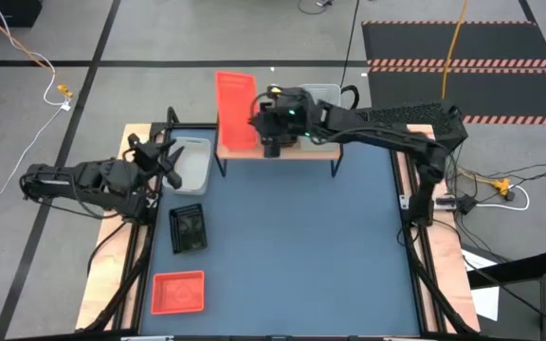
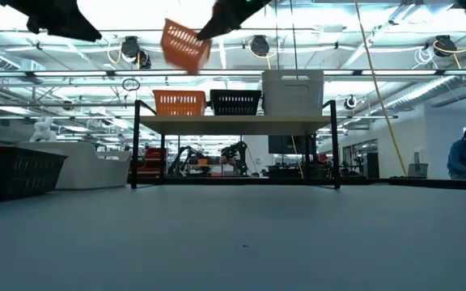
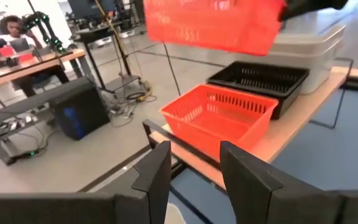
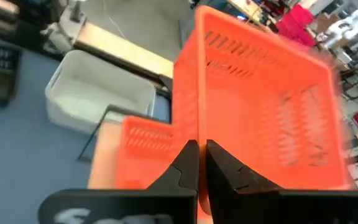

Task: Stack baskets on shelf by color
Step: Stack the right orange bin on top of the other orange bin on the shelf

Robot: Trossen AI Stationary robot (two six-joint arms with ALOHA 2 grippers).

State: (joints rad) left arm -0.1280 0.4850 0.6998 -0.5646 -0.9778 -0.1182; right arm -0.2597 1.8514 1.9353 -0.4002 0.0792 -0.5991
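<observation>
Red-orange basket (image 4: 260, 99) pinched in closed right end effector (image 4: 202, 163), tilted above the shelf (image 1: 282, 152).

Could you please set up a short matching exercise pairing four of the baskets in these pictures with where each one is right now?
Things:
1. Tilted red basket
2. White basket near the left gripper
3. Black basket between a red and a white one
4. Lone red basket

Places:
A. On the shelf
B. Table's near left corner
C. Held above the shelf by the right gripper
D. On the table left of the shelf

Pairs: 1-C, 2-D, 3-A, 4-B
</observation>
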